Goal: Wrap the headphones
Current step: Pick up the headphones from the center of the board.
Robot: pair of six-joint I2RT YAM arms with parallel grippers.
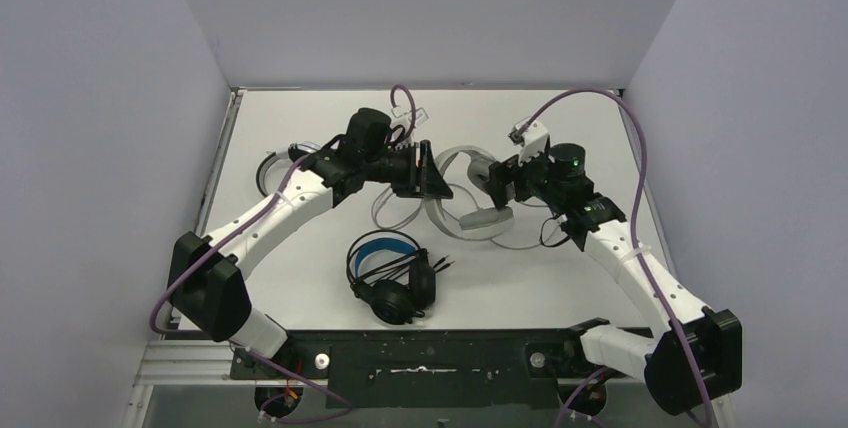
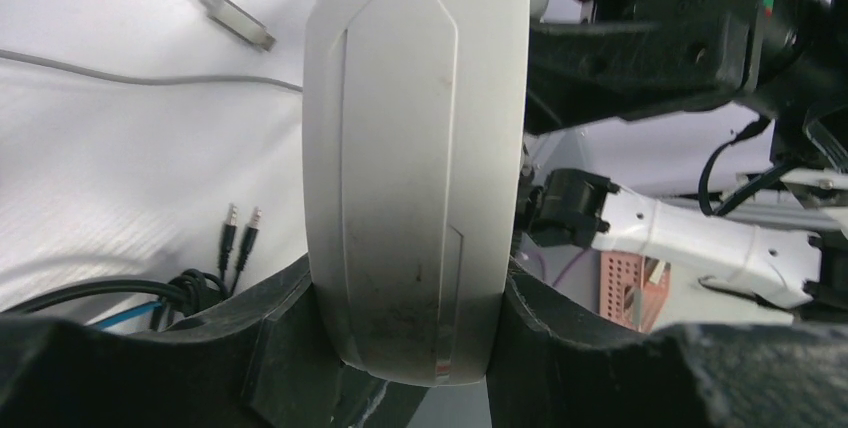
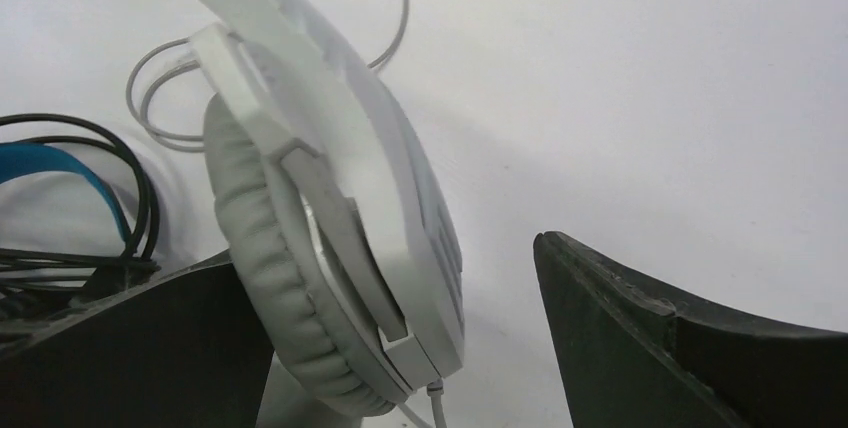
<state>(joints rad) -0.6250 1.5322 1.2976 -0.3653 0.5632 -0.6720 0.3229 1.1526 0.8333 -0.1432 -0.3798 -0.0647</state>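
White headphones (image 1: 483, 218) are held up over the middle of the table between both arms. My left gripper (image 1: 432, 176) is shut on their broad white headband (image 2: 415, 178), which fills the gap between the black fingers (image 2: 270, 348). My right gripper (image 3: 385, 248) stands open around one grey-padded ear cup (image 3: 290, 278); the cup lies against the left finger, with a clear gap to the right finger (image 3: 640, 338). The pale cable (image 3: 385, 18) trails in loops on the table. Black headphones (image 1: 392, 273) with a blue-lined headband lie near the front, cable bundled.
Another headset (image 1: 271, 164) lies at the far left, partly hidden behind my left arm. A pale cable with a flat plug (image 2: 240, 23) runs across the table. Two black jack plugs (image 2: 241, 220) lie beside the black headphones. Walls enclose the table on three sides.
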